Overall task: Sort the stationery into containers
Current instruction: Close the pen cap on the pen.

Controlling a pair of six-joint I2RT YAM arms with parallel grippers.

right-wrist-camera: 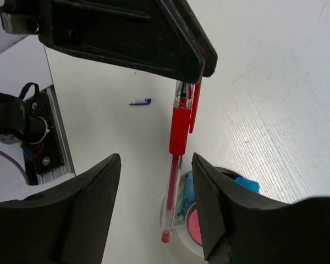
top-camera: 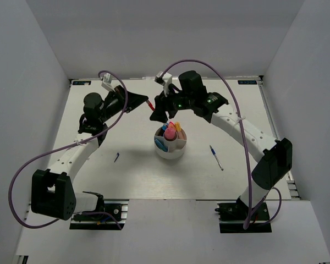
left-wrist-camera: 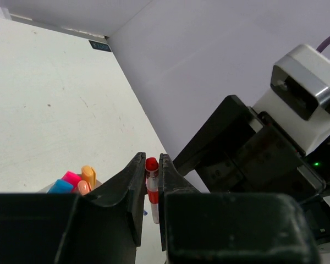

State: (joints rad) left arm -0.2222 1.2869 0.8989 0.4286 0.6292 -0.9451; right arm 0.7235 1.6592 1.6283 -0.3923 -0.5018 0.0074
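A thin red pen [right-wrist-camera: 179, 137] is held at a slant, behind and to the left of the round white cup [top-camera: 171, 154], and my left gripper [left-wrist-camera: 151, 160] is shut on its top end. In the right wrist view my right gripper [right-wrist-camera: 157, 165] stands open on either side of the pen's shaft without touching it. The pen's tip is well above the cup's rim [right-wrist-camera: 174, 242] and off to its back left. Pink [top-camera: 170, 132], orange [top-camera: 177, 127] and blue [top-camera: 165, 130] highlighters stand in the cup. In the top view both grippers meet just behind the cup, the left gripper [top-camera: 144, 103] beside the right gripper [top-camera: 158, 114].
A thin blue pen [top-camera: 216, 157] lies on the table right of the cup. A small blue piece [top-camera: 116, 157] lies to the cup's left and shows in the right wrist view as the blue piece [right-wrist-camera: 140, 102]. White walls enclose the table on three sides.
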